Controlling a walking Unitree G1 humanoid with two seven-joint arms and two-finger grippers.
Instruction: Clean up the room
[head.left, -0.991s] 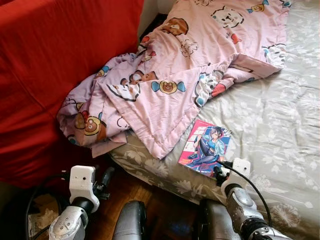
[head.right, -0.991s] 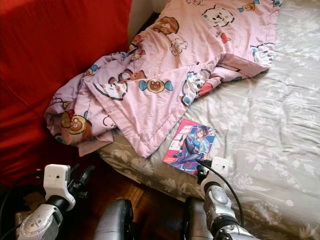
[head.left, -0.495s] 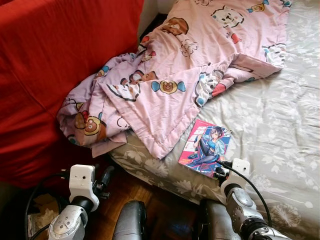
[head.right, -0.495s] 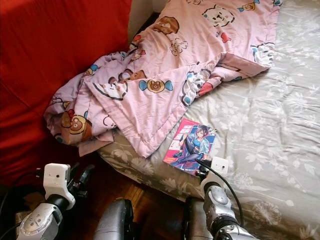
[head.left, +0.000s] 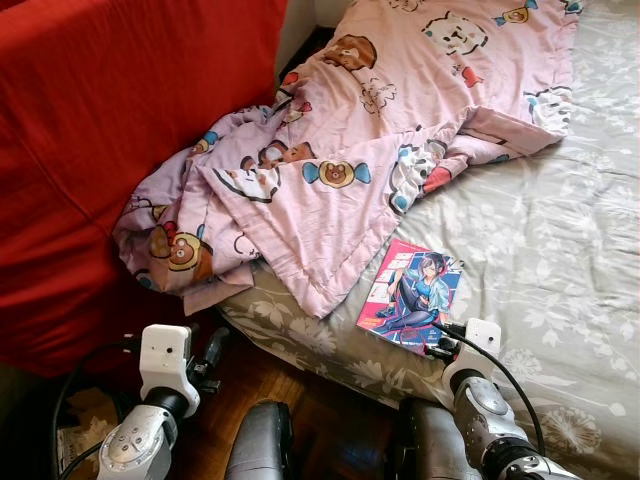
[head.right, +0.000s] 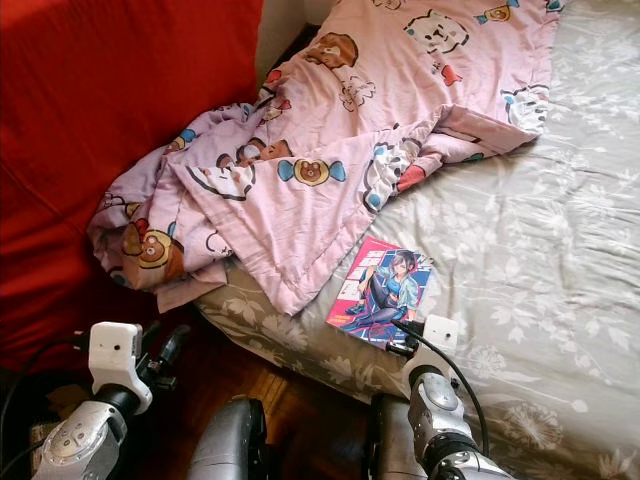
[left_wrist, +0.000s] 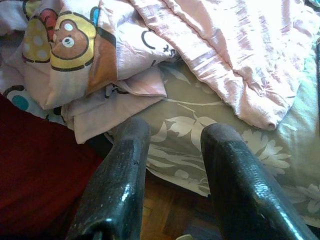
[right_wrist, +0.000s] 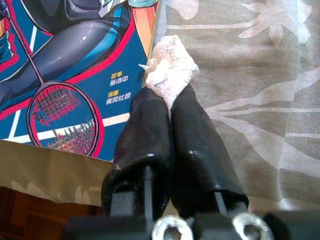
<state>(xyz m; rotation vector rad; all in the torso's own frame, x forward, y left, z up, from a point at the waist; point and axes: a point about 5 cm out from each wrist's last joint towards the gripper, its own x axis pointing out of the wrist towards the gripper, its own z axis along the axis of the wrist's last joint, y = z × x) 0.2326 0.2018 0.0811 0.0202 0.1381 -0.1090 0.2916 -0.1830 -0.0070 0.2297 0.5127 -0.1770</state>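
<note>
A crumpled white tissue wad (right_wrist: 170, 70) is pinched in the tips of my right gripper (right_wrist: 169, 102), which is shut on it. That gripper (head.left: 437, 348) sits low over the bed at the near corner of a colourful manga book (head.left: 410, 293) lying flat on the grey floral sheet (head.left: 560, 250). The wad hangs over the book's edge. My left gripper (left_wrist: 175, 135) is open with nothing between its fingers. It hovers off the bed's edge (head.left: 210, 350), facing a rumpled pink cartoon blanket (head.left: 340, 150).
The blanket spills off the bed's left edge against a large red cover (head.left: 110, 130). Wooden floor (head.left: 310, 385) shows between the bed and my dark legs (head.left: 262, 440). A cable runs along each forearm.
</note>
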